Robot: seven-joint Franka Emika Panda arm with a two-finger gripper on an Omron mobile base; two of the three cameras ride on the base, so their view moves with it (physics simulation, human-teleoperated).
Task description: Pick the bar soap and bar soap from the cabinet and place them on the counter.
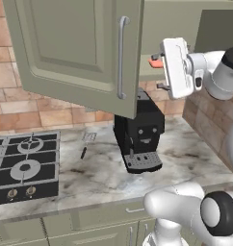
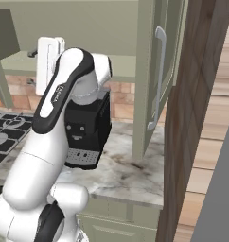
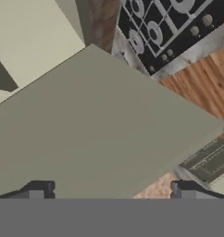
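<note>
Nearest, the counter (image 1: 186, 153) carries no soap yet, while the gripper (image 1: 157, 73), jaws spread wide and empty, reaches into the open cabinet (image 1: 75, 48) beside a coral-red bar soap (image 1: 154, 62).

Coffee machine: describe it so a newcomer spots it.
On the marbled counter, right of the black gas hob, the coffee machine stands under the open cabinet door. It is the only tall black box there; the hob lies flat.
</note>
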